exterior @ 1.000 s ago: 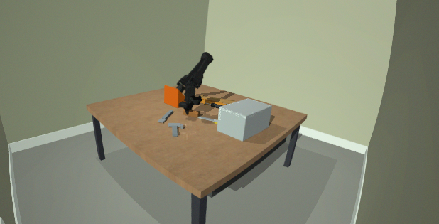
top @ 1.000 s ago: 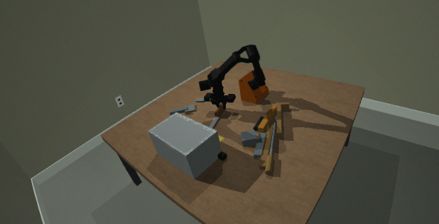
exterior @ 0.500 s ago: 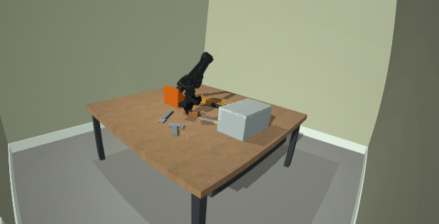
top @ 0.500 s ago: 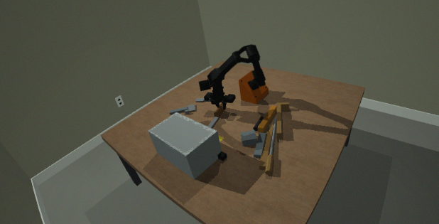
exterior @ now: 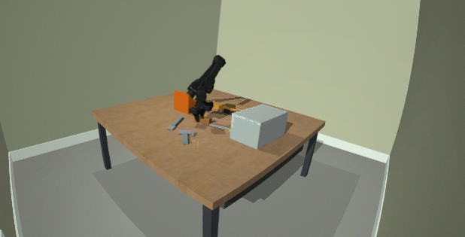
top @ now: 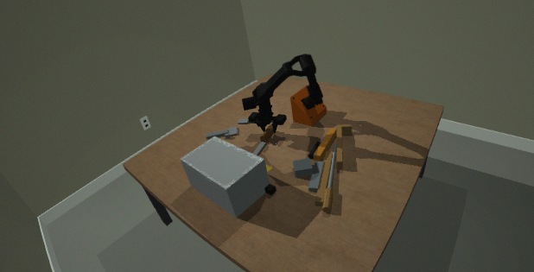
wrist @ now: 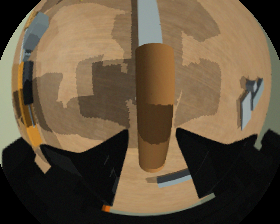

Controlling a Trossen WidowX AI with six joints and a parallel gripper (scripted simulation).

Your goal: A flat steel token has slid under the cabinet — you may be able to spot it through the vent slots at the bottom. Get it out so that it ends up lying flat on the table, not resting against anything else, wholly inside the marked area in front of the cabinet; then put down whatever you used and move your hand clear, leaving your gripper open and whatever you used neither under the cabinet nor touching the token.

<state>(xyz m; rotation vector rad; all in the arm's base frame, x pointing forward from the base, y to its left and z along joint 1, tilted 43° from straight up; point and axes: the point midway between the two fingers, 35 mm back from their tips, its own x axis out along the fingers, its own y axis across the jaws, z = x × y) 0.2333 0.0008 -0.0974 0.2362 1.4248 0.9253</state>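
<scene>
Open pincer stood around the tool's brown handle

The pincer [top: 269,129] [exterior: 199,118] [wrist: 152,132] was open, its fingers to either side of a brown handle [top: 266,134] [exterior: 205,121] [wrist: 155,75]. In the wrist view, bare tabletop showed between each fingertip and the handle's side edges, so the handle was not gripped. A flat grey blade [top: 259,148] [exterior: 220,126] [wrist: 149,22] ran from the handle toward the pale cabinet [top: 225,161] [exterior: 259,126]; its far end was hidden in the top view.

The steel token could not be made out, so its place could not be told. A bit of yellow [top: 269,168] [exterior: 229,130] showed at the cabinet's edge, and a small black block [top: 270,189] sat just beside its corner.

On one side of the handle, a grey T-shaped tool [top: 222,133] [exterior: 185,136] [wrist: 246,107] and a grey bar [top: 243,122] [exterior: 175,123] [wrist: 173,179] lay apart from it, with room between. On the other side, past a stretch of wood, lay a grey block [top: 302,167] and long yellow-brown sticks [top: 327,179], crowded together. All these things lay in from the edges of the table [top: 371,213] [exterior: 169,159]. The orange stand [top: 302,110] [exterior: 182,102] rose behind the pincer, opposite the cabinet.
</scene>
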